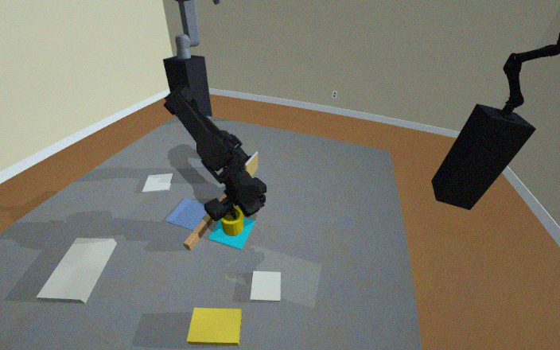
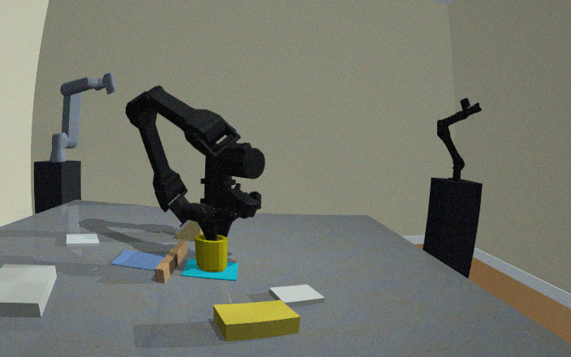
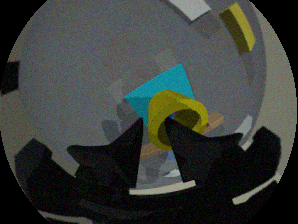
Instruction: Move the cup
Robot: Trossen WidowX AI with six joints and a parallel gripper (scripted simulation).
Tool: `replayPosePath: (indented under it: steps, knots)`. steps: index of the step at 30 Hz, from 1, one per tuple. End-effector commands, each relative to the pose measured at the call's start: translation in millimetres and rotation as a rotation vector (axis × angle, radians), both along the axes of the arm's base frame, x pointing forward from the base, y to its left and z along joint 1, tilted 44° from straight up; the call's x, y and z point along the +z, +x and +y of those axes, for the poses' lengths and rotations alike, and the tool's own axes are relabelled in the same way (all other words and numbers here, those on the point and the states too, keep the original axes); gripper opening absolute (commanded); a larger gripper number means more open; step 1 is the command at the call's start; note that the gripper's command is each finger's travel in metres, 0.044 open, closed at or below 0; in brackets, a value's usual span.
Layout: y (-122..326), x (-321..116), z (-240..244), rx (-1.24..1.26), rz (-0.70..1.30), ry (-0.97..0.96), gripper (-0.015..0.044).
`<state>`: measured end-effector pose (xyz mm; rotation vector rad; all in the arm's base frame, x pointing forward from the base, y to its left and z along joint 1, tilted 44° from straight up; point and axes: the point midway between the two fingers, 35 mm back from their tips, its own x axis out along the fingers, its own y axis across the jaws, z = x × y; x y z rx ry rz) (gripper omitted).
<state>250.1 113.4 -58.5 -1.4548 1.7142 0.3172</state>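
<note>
The yellow cup (image 1: 232, 227) (image 2: 211, 254) (image 3: 160, 102) stands upright on the cyan pad (image 1: 241, 243) (image 2: 229, 274) (image 3: 170, 80). My gripper (image 2: 220, 235) (image 3: 153, 120) is part-way open at the cup's rim. One finger reaches inside the cup and the other is outside the wall, with a gap between that outer finger and the wall in the wrist view. A little blue and purple shows inside the cup; the fingers and rim hide most of the marbles. The blue pad (image 1: 185, 213) (image 2: 136, 260) lies across the wooden bar from the cyan pad.
The wooden bar (image 1: 198, 234) (image 2: 170, 264) (image 3: 216, 121) lies between the pads. A tan wedge (image 1: 252, 164) (image 2: 190, 230) stands behind the cup. A yellow block (image 1: 214, 325) (image 2: 256, 318) (image 3: 236, 27), a large white block (image 1: 78, 268) (image 2: 23, 282) and smaller white tiles lie farther off.
</note>
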Motion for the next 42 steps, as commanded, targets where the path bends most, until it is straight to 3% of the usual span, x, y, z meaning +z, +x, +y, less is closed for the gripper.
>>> replayPosePath:
  steps: [1, 30, 41, 42]
  knots:
    - [1.3, 3.6, 5.4, -0.003, -0.007, 0.007, 0.0147]
    - [-3.8, 35.7, 31.0, 0.004, -0.003, 0.005, 0.0147]
    - [-4.0, 34.8, 30.2, 0.007, 0.004, -0.002, 0.0435]
    - [-3.9, 36.3, 31.8, 0.007, 0.004, -0.002, 0.044]
